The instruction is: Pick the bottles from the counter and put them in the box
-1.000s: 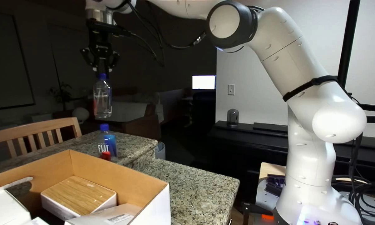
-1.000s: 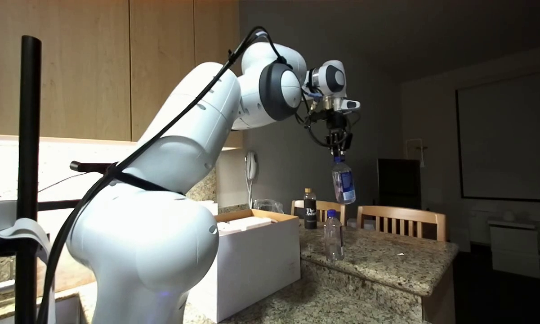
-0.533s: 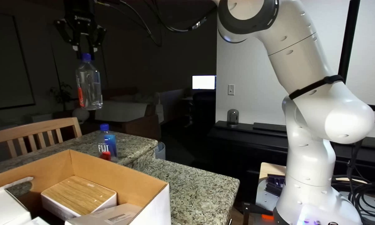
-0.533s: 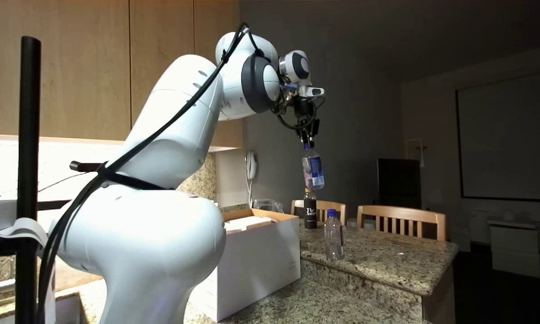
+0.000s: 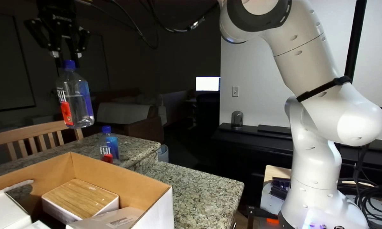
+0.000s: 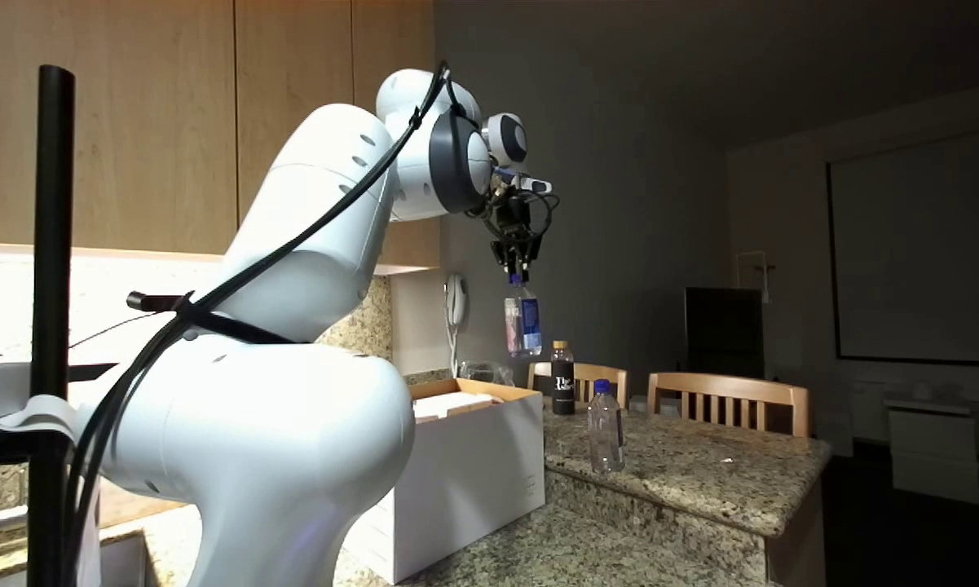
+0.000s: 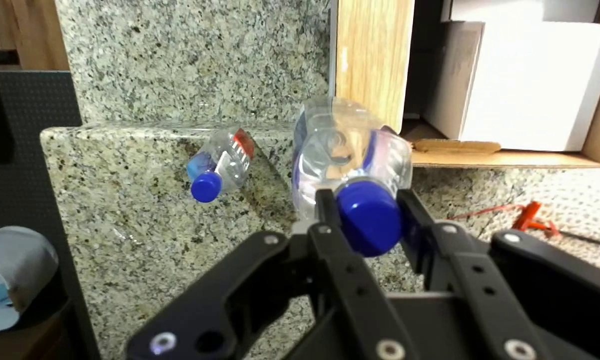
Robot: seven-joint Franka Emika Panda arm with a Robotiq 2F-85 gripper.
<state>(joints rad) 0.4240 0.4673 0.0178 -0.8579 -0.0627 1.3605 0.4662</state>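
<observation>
In the wrist view, the tool (image 7: 367, 204) pinches a bottle (image 7: 352, 150) by its cap (image 7: 369, 220) alone, so jolts could drop it; lowered early, its base might strike the box (image 7: 524, 160), at one o'clock. Near nine, a second bottle (image 7: 224, 162) stands on the surface (image 7: 150, 250).

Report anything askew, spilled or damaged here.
The held Fiji bottle hangs tilted from the end effector, unlike the upright Fiji bottle on the granite counter. No spill or damage is visible.
</observation>
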